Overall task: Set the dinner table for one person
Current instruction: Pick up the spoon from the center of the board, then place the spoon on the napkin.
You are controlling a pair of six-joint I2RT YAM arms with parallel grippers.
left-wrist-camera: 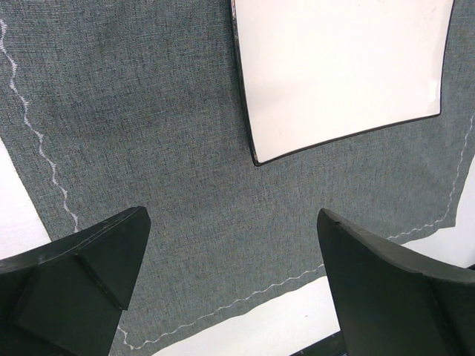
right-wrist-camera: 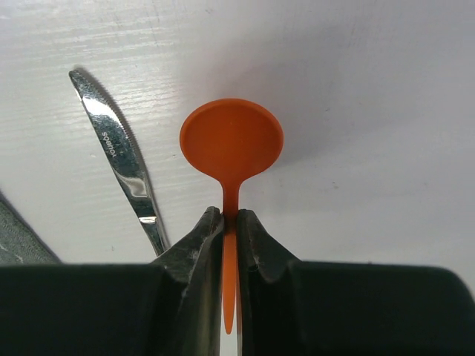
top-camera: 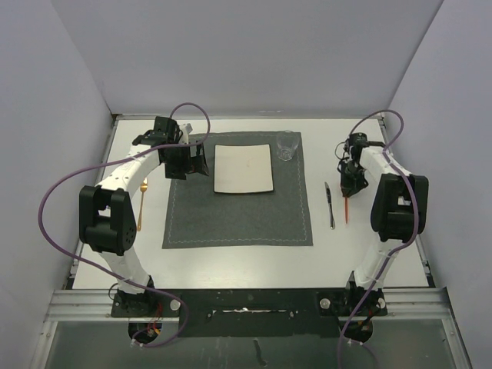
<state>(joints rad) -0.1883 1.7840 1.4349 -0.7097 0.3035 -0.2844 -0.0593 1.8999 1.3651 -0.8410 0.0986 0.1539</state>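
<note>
Beneath both arms spreads the dinner table [top-camera: 231, 261], a broad white top with a thin metal rim. Over its right side the right gripper [right-wrist-camera: 230, 215] is pinched on an orange spoon [right-wrist-camera: 231, 141] beside a steel knife [right-wrist-camera: 119, 156]. The left gripper [left-wrist-camera: 231, 215] hangs with jaws spread wide over the grey placemat [top-camera: 238, 219], near a white square plate [top-camera: 244, 169]; a glass [top-camera: 286, 146] stands at the mat's far right corner.

White arm links [top-camera: 134, 164], black joint housings [top-camera: 105, 219], purple looping cables [top-camera: 43, 209], black wedge claw fingers [left-wrist-camera: 82, 282]
</note>
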